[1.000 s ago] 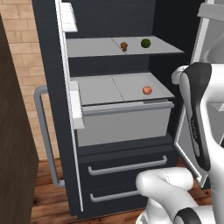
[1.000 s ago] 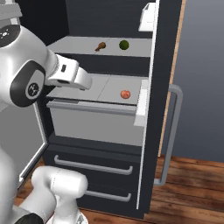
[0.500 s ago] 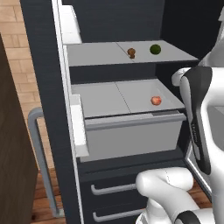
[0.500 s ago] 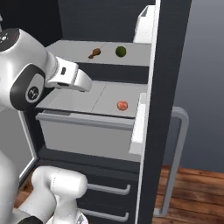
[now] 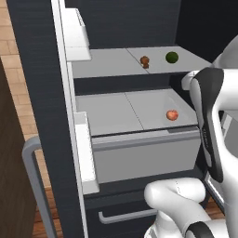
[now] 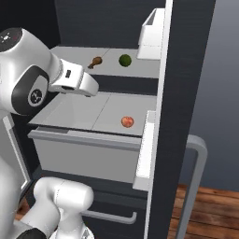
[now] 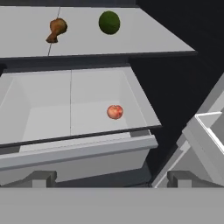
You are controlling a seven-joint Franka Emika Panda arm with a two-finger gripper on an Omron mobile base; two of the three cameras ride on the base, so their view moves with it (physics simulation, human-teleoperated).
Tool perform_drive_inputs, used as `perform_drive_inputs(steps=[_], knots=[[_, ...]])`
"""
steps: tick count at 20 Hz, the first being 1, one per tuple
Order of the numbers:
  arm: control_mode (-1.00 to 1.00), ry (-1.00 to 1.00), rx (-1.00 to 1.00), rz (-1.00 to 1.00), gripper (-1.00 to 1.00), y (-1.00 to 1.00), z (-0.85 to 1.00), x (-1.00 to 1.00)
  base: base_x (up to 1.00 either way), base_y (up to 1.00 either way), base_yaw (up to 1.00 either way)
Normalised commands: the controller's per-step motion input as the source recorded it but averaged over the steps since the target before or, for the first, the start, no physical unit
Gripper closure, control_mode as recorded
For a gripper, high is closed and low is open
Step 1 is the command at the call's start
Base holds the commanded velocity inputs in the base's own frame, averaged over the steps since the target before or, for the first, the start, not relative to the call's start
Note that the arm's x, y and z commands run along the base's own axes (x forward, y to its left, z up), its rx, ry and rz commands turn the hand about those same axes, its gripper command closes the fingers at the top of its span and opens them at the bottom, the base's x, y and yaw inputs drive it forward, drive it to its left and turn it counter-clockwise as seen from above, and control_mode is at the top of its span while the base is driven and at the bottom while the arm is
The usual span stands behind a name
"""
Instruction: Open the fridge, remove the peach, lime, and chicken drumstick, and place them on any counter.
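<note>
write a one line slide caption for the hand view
Open gripper faces the open fridge: peach on the lower level, chicken drumstick and lime on the shelf above.

We are in a home kitchen, rendered rather than filmed. We face a tall dark navy fridge (image 5: 37, 93) with its door open, pale grey shelves (image 5: 116, 65) holding food inside, a grey bar handle (image 6: 198, 168) on the door, brown wooden floorboards (image 6: 210, 210) below, and a dark brown wooden cabinet (image 5: 9, 186) beside it.

Flat, even render; perhaps slightly soft.
</note>
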Motion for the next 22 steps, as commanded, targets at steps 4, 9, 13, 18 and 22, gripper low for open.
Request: perform_drive_inputs(steps=[4, 9, 13, 18, 22], knots=[[-1.0, 0.0, 0.0, 0.0, -1.0, 0.0, 0.0, 0.0, 0.06, 0.0, 0.0], [-1.0, 0.0, 0.0, 0.0, -1.0, 0.0, 0.0, 0.07, 0.0, 0.0, 0.0], [-1.0, 0.0, 0.0, 0.0, -1.0, 0.0, -0.01, 0.1, 0.0, 0.0, 0.0], [-1.0, -0.01, 0.03, 0.12, -1.0, 0.07, 0.0, 0.49, 0.0, 0.0, 0.0], [-1.0, -0.06, 0.0, 0.11, -1.0, 0.16, 0.04, 0.72, 0.0, 0.0, 0.0]])
